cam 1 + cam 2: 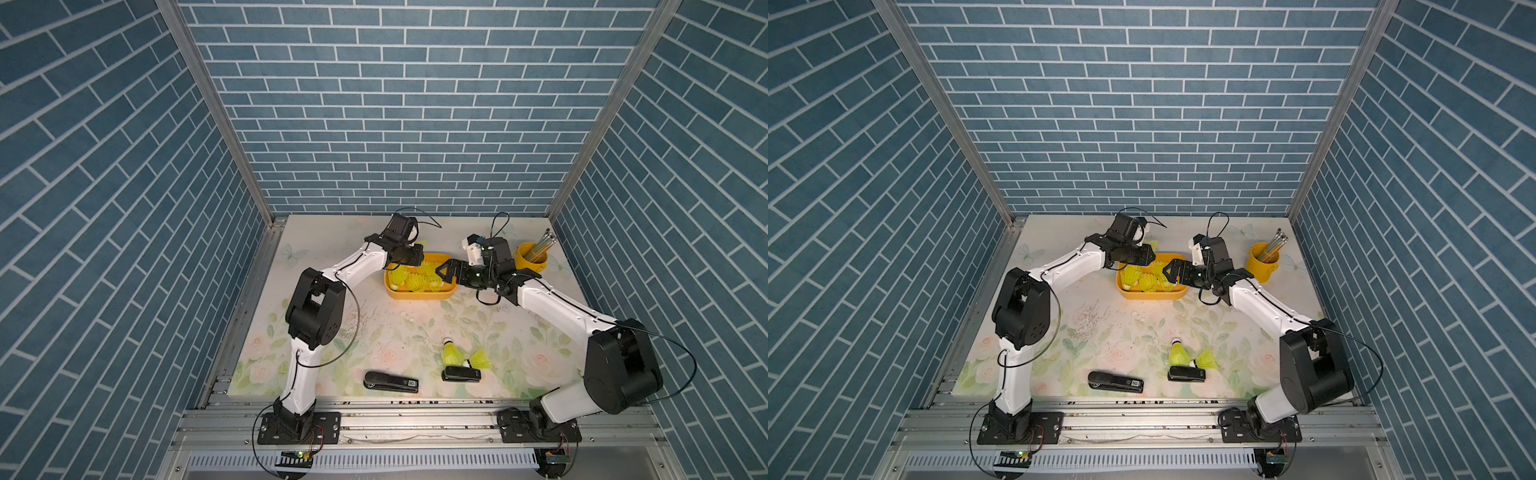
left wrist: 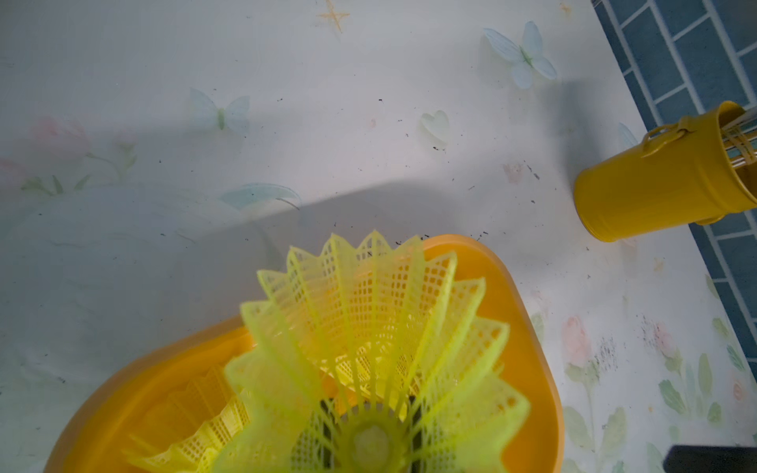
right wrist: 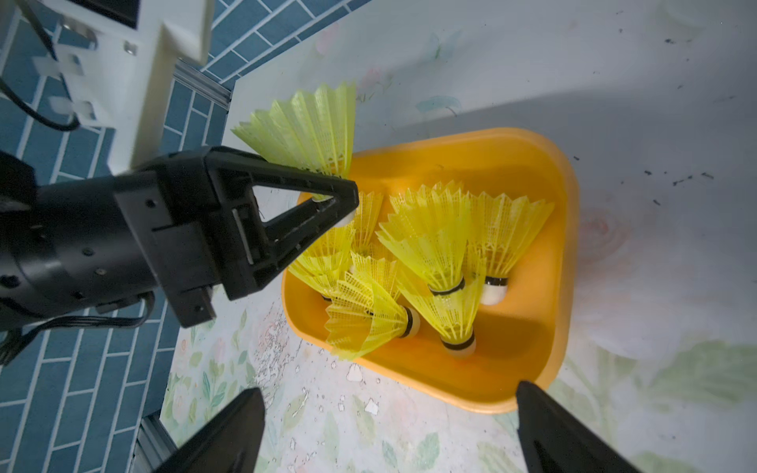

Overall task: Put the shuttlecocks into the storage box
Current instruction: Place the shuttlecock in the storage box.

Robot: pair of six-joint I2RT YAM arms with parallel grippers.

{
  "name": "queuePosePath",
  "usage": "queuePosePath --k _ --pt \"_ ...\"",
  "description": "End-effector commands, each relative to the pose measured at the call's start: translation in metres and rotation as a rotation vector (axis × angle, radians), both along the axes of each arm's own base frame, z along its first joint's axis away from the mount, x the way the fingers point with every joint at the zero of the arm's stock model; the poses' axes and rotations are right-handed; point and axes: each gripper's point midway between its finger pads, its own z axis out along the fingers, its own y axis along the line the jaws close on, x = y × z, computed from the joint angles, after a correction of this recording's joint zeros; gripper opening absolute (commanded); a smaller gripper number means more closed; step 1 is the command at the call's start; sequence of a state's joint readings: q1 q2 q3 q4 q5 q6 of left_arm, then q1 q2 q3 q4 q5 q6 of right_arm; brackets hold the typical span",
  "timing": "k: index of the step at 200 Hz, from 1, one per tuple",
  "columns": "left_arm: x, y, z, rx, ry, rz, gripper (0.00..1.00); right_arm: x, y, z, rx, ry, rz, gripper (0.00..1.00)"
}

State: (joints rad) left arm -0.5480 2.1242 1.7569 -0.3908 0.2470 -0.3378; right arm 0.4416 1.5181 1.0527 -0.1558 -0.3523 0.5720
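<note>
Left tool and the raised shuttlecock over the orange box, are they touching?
Touching. The right wrist view shows the left tool shut on the raised shuttlecock near its white tip.

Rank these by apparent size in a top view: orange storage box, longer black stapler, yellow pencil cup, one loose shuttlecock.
1. Yellow-orange plastic storage box.
2. Longer black stapler and yellow bucket-shaped pencil cup: too alike to rank.
3. Loose neon yellow-green shuttlecock.

Floral table (image 1: 332,332) bears storage box (image 1: 419,296), pencil cup (image 1: 530,259), two staplers (image 1: 390,382), two shuttlecocks (image 1: 451,353).
</note>
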Motion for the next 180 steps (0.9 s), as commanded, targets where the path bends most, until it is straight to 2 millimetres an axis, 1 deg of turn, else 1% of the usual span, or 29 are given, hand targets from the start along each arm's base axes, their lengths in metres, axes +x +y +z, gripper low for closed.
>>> queuePosePath --k 1,21,43,80,102,135,180 --pt "0.008 0.005 -0.002 0.016 0.029 0.053 0.27 0.013 -0.003 0.004 -0.020 -0.005 -0.031 0.98" --pt "0.010 0.011 -0.006 0.048 0.028 0.076 0.27 0.018 -0.001 0.007 -0.017 -0.011 -0.030 0.98" --pt "0.012 0.017 -0.010 0.080 0.026 0.096 0.27 0.018 0.000 0.009 -0.013 -0.015 -0.026 0.98" --pt "0.016 0.019 -0.020 0.111 0.041 0.105 0.27 0.015 0.001 0.007 -0.005 -0.012 -0.015 0.98" --pt "0.017 0.018 -0.023 0.106 0.046 0.108 0.27 0.013 0.000 0.007 -0.006 -0.012 -0.014 0.98" --pt "0.013 0.021 -0.030 0.124 0.070 0.109 0.28 0.013 0.000 0.003 -0.010 -0.009 -0.016 0.98" --pt "0.005 0.025 -0.033 0.124 0.077 0.112 0.28 0.027 0.004 0.002 -0.018 -0.011 -0.024 0.98"
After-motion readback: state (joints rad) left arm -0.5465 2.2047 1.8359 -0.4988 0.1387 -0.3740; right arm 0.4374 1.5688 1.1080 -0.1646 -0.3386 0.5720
